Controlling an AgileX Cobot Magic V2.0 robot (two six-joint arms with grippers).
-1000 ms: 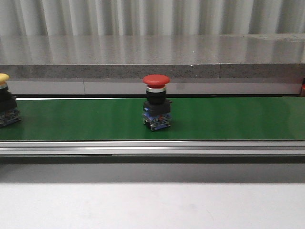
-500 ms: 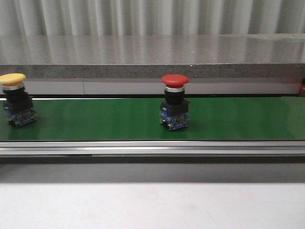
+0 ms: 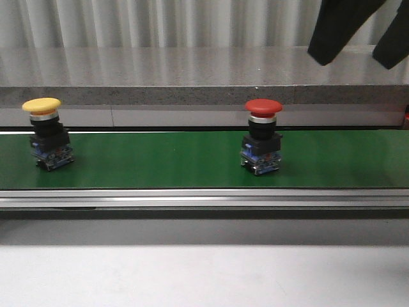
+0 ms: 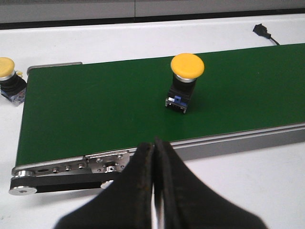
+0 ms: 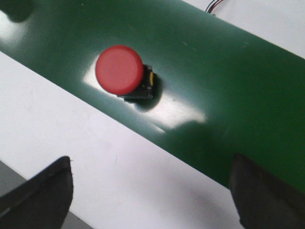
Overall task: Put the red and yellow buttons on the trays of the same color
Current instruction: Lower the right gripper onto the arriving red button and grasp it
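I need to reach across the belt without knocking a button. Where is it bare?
The green belt is bare between the yellow button and the red button, and right of the red one. The right gripper hangs open above that side.

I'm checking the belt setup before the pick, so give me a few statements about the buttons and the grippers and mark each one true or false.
1. The red button stands upright on the green belt. True.
2. The yellow button is to the right of the red one in the front view. False: it is to the left.
3. The left gripper has its fingers pressed together. True.
4. The right gripper is clamped on the red button. False: its fingers are spread wide, apart from the button.
5. A second yellow button sits off the belt's end. True.
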